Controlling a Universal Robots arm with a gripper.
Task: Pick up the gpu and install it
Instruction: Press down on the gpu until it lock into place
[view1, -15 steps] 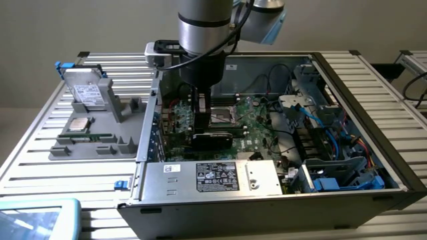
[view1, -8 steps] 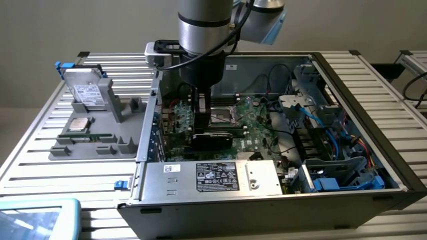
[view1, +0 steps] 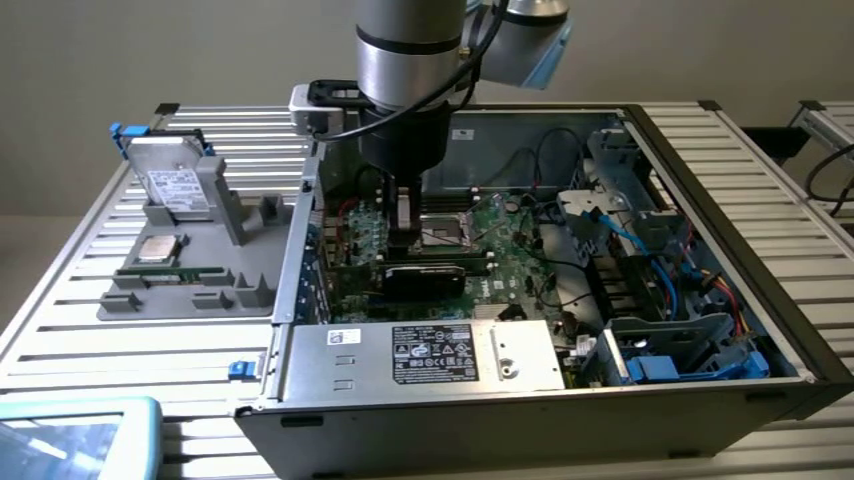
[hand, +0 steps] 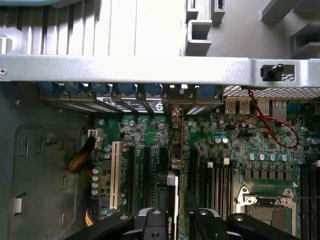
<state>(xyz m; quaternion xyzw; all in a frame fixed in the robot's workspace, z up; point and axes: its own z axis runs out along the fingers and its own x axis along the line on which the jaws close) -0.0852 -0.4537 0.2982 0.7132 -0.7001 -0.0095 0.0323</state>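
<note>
gpu: stands on edge on the motherboard inside the open case | end effector: straddles the card's top edge, grip uncertain | handling: judged light, stiff, fragile; hold by edges, not components.

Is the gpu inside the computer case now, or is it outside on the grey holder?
Inside. The gpu stands on edge over the motherboard, directly under the end effector.
</note>
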